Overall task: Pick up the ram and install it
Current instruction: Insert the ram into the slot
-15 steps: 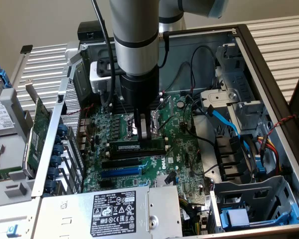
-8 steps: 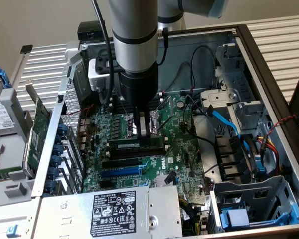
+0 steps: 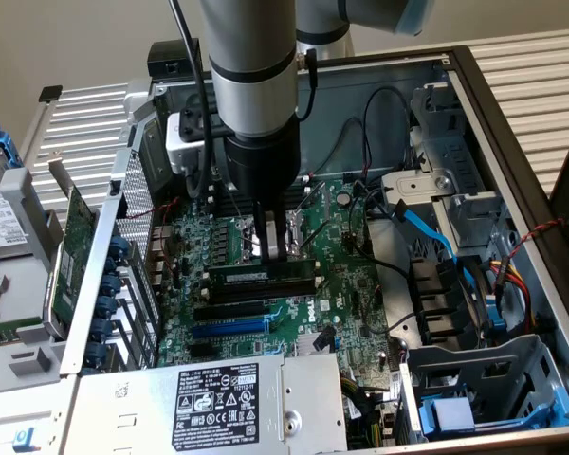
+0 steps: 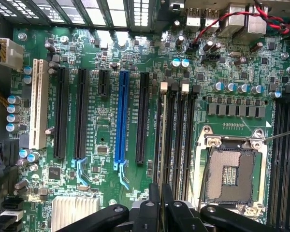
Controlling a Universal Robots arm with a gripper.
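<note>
Ram (image 3: 266,273) stands on edge along one of the black memory slots (image 4: 175,135) on the motherboard (image 3: 356,289). It is in the slot of that bank farthest from the processor socket (image 4: 230,170). Its pale label strip shows in the exterior view. The gripper (image 3: 274,252) pinches the stick's top edge near the middle, fingers pressed close on it. In the wrist view the stick is a thin pale line running away from the fingertips. Whether it is fully down in the slot cannot be told.

The step in hand looks like seating the stick. To do it well:
- **Alignment:** the stick should stand plumb and line up end to end with the slot, so its notch meets the slot's key.
- **Latch:** the white latch (image 4: 164,87) at the slot's end should be tilted back.
- **Pressure:** it should go straight down and evenly, since a grip near the middle could let one end ride up or tip the stick toward the neighbouring empty slot.
</note>
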